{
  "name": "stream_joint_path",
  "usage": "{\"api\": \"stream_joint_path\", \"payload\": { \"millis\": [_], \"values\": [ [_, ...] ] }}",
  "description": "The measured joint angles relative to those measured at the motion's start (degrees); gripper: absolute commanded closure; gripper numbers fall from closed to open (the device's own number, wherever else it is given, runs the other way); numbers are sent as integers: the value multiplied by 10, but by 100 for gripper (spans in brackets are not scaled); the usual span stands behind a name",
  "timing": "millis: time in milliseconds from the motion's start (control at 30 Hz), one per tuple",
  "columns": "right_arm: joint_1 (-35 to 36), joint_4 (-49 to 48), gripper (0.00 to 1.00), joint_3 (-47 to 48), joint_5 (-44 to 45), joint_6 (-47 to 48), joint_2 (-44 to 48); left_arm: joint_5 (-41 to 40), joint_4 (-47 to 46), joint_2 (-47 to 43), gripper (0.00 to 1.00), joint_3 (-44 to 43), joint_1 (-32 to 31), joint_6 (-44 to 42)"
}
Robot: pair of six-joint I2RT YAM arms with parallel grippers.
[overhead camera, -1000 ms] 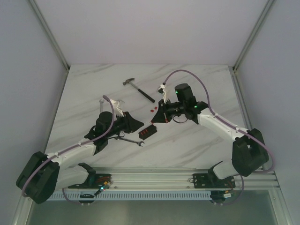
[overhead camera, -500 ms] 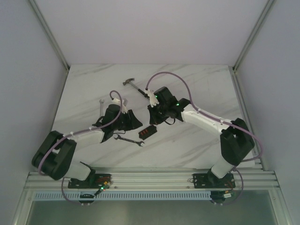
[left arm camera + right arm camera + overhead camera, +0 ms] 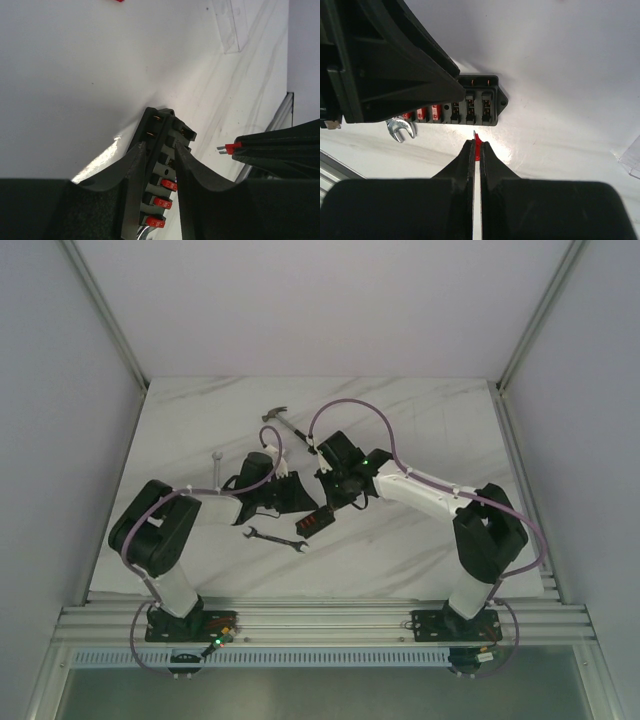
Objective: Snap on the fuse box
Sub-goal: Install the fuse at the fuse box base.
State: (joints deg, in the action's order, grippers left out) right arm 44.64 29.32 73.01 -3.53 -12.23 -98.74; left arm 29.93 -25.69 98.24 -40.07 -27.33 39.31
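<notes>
my left pincer (image 3: 159, 144): fingers apart, held over the small black rectangular plastic fuse box (image 3: 165, 172), contact I cannot tell | my right pincer (image 3: 477, 146): clamped on a small red blade fuse (image 3: 477, 140), its tip just beside the box, not touching | box: flat on the white marble table (image 3: 420, 540), between both pincers
</notes>
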Motion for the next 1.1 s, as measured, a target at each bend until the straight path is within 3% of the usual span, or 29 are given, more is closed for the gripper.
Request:
{"api": "stream_joint_path", "payload": {
  "millis": [333, 500, 900, 1100],
  "values": [
    [19, 18, 100, 10, 21, -10, 0, 84, -48, 48, 67, -10, -1, 3],
    [32, 42, 100, 36, 43, -17, -10, 91, -58, 47, 63, -12, -1, 7],
    [50, 94, 100, 94, 86, -59, -75, -3, -25, -120, 49, 94, 43, 21],
    [60, 108, 100, 121, 94, -67, -100, -24, -14, -157, 46, 132, 52, 41]
  ]
}}
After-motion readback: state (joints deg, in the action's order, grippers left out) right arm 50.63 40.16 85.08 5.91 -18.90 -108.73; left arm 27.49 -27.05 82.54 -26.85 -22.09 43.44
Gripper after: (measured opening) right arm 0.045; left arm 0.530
